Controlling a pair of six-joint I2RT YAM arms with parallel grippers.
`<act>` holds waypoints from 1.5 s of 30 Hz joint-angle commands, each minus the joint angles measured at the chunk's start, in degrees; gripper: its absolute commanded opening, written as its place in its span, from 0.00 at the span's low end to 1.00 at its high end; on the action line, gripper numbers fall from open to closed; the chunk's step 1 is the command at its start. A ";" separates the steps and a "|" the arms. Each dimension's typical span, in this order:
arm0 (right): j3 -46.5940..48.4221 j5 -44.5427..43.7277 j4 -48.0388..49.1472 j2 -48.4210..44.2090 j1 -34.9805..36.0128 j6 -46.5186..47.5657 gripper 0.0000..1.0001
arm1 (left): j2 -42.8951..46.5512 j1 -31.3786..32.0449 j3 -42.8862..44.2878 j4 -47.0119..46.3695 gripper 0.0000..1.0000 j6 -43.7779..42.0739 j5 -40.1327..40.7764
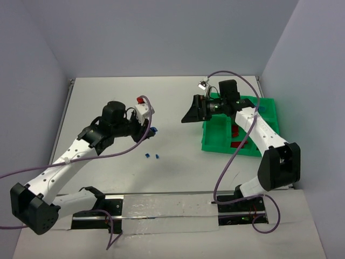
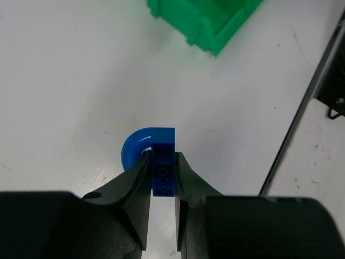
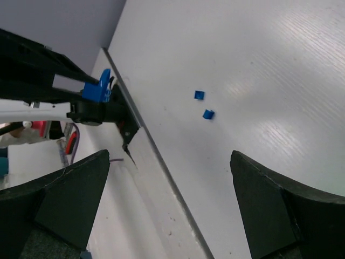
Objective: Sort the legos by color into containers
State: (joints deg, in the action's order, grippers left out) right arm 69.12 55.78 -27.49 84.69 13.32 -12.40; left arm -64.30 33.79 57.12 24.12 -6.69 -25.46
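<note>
My left gripper is shut on a blue lego, a small brick with a rounded arch piece, and holds it above the white table. In the top view this gripper and its blue lego hang left of centre. Two tiny blue legos lie on the table just below; the right wrist view shows these two legos too. The green tray of containers sits at the right, with red legos in one compartment. My right gripper hangs open and empty left of the tray.
A corner of the green tray shows at the top of the left wrist view. Purple cables loop from both arms. Grey walls close the table at the back and both sides.
</note>
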 commanded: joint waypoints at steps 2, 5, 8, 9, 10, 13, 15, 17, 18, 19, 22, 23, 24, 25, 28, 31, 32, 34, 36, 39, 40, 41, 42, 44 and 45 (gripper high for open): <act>3.17 3.89 5.48 3.33 3.55 -6.41 0.99 | 6.46 6.77 -4.95 -5.04 0.00 -15.45 3.66; 3.90 1.66 4.50 4.61 6.50 -6.04 0.97 | 11.05 12.01 -10.42 -8.40 0.00 -27.22 10.83; 5.58 -0.90 2.86 5.31 8.56 -4.38 0.95 | 13.68 14.50 -14.00 -11.37 0.00 -36.06 15.60; 5.63 -1.45 2.57 5.30 8.67 -4.16 0.95 | 13.76 14.92 -14.41 -11.35 0.00 -37.56 15.67; 6.19 -2.43 1.94 5.23 9.92 -3.46 0.94 | 13.69 15.28 -14.48 -11.07 0.00 -39.46 16.30; 7.00 -4.27 0.00 5.31 12.03 -0.89 0.93 | 13.78 15.86 -14.87 -10.86 0.00 -44.08 16.42; 7.38 -4.76 -0.77 5.50 14.22 0.34 0.92 | 14.42 16.71 -15.80 -11.70 0.00 -46.61 16.90; 8.33 -6.19 -2.31 6.06 16.06 2.52 0.90 | 15.85 18.19 -18.00 -13.66 0.00 -50.35 18.32; 8.79 -6.73 -2.87 6.31 17.08 3.33 0.89 | 16.61 18.67 -18.88 -14.31 0.00 -51.48 18.73; 9.16 -7.09 -3.34 6.55 18.09 4.08 0.88 | 17.12 19.03 -19.48 -14.64 0.00 -52.09 18.87; 10.71 -8.23 -4.10 7.66 20.28 5.18 0.84 | 17.37 19.64 -19.21 -14.03 0.00 -51.85 18.22; 11.38 -8.31 -4.23 8.11 20.60 5.27 0.82 | 17.25 19.73 -18.74 -13.49 0.00 -51.50 17.82; 11.55 -8.15 -4.26 8.23 20.67 5.27 0.80 | 17.03 19.75 -18.32 -13.41 0.00 -51.35 17.79; 12.48 -7.69 -4.37 8.87 21.01 5.21 0.77 | 16.56 19.87 -17.56 -13.00 0.00 -50.54 17.61; 13.56 -6.85 -4.73 9.86 21.36 5.20 0.67 | 15.91 19.91 -16.68 -12.87 0.00 -49.45 17.41; 13.92 -5.71 -5.09 10.32 21.64 5.48 0.59 | 15.70 20.04 -16.41 -13.00 0.00 -49.09 17.33; 13.88 -4.99 -5.21 10.48 21.76 5.68 0.57 | 15.70 20.12 -16.53 -13.08 0.00 -49.05 17.41; 13.76 -3.51 -5.17 10.61 21.87 5.80 0.55 | 15.82 20.20 -16.87 -13.25 0.00 -48.97 17.43; 13.70 -1.53 -5.05 10.73 21.99 5.80 0.52 | 16.00 20.33 -17.17 -13.37 0.00 -48.96 17.38; 13.59 0.92 -4.50 10.85 22.01 5.45 0.50 | 15.79 20.44 -16.95 -13.39 0.00 -48.85 17.20; 13.64 1.76 -4.50 11.07 22.07 5.40 0.49 | 15.67 20.49 -16.84 -13.39 0.00 -48.85 17.14; 13.67 2.80 -4.46 11.30 22.10 5.30 0.48 | 15.58 20.52 -16.74 -13.39 0.00 -48.85 17.15; 13.67 3.84 -4.34 11.49 22.10 5.13 0.48 | 15.49 20.52 -16.65 -13.39 0.00 -48.85 17.18; 13.60 5.60 -3.98 11.71 22.02 4.85 0.47 | 15.27 20.60 -16.43 -13.39 0.00 -48.85 17.19; 13.59 6.25 -3.83 11.80 22.09 4.69 0.47 | 15.26 20.61 -16.35 -13.39 0.00 -48.78 17.13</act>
State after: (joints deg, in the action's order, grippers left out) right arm 80.33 56.56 -32.34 95.53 34.89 -7.64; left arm -48.76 53.98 37.87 13.07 -56.03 -7.70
